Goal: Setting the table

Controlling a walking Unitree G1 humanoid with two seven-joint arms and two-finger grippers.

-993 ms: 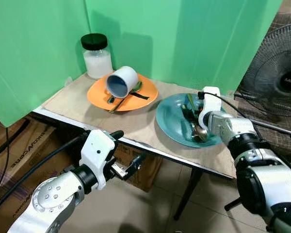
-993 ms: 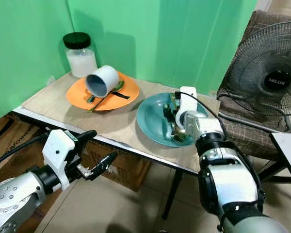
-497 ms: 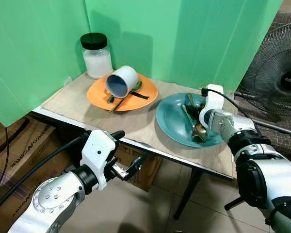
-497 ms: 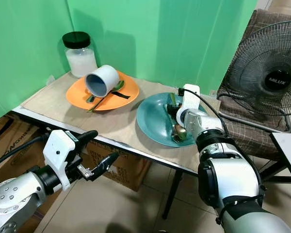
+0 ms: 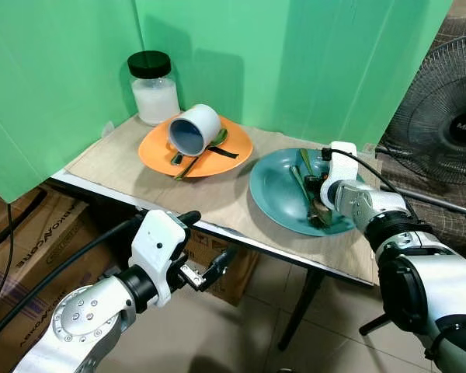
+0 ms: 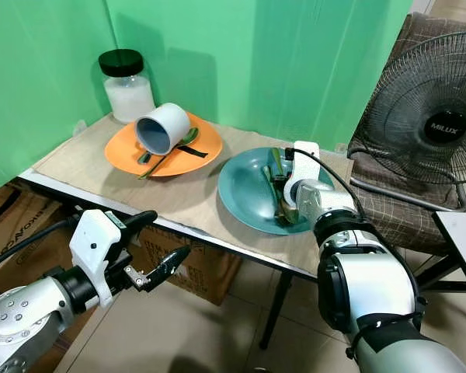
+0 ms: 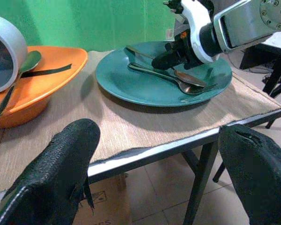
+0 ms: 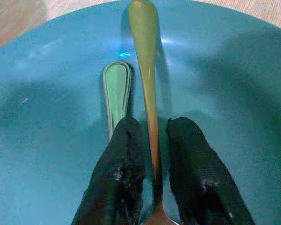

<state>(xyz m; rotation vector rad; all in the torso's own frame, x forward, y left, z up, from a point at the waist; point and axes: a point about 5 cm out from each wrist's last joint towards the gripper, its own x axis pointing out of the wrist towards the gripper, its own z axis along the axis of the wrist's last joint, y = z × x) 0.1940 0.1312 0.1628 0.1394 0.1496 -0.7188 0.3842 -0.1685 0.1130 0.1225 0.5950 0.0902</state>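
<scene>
Fingers (image 8: 126, 178) of the right gripper (image 8: 152, 173) straddle a spoon handle (image 8: 145, 70) over the teal plate (image 8: 47, 140); left gripper (image 7: 154, 173) gapes wide.

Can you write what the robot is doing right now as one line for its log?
right gripper: fingers either side of spoon handle on teal plate | left gripper: open, idle in front of table

Silver arms with screwed joints; white wrist housings; black cables; black fingers (image 8: 124, 178).

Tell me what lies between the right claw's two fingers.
A spoon handle, lying on the teal plate, runs between the right claw's fingers in the right wrist view.
</scene>
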